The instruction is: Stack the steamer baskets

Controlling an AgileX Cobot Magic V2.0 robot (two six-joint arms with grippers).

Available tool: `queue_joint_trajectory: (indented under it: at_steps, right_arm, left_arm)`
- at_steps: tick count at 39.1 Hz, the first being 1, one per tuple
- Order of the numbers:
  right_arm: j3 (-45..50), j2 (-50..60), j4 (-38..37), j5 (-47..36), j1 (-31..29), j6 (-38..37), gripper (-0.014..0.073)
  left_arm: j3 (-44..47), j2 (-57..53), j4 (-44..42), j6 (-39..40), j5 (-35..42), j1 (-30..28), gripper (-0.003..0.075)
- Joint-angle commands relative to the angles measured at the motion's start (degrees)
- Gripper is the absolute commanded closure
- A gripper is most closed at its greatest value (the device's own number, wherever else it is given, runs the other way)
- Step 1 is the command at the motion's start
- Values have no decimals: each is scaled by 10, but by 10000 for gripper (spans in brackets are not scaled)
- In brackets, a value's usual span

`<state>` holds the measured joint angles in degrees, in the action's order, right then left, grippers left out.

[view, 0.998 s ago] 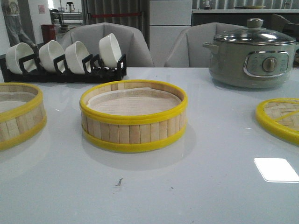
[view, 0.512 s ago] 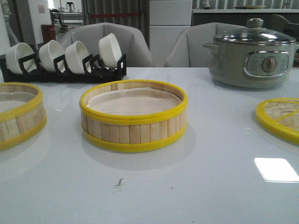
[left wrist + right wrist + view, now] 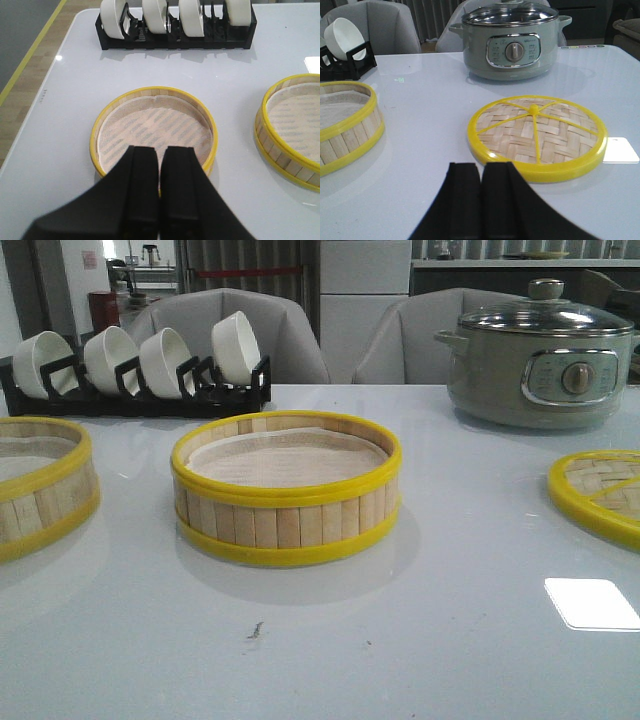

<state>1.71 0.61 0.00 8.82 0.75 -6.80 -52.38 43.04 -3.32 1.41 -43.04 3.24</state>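
Two steamer baskets stand apart on the white table. One steamer basket is in the middle, seen also as the steamer basket and the steamer basket in the wrist views. The other steamer basket sits at the left edge and lies right under my left gripper as the steamer basket. That gripper is shut and holds nothing, hovering over the basket's near rim. My right gripper is shut and empty, above bare table beside the lid.
A flat woven bamboo lid with a yellow rim lies at the right, the lid in the right wrist view. A grey electric pot stands at the back right. A black rack of white bowls stands at the back left.
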Motion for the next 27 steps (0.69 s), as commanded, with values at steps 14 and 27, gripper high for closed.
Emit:
queue_joint_trajectory:
  at_steps: [14,27]
  right_arm:
    - [-8,12,0,-48,-2,0,541]
    - [-8,12,0,-48,-2,0,541]
  left_arm:
    - [-20,1,5,-14,53,3,625]
    - [-20,1,-8,-14,69,3,625]
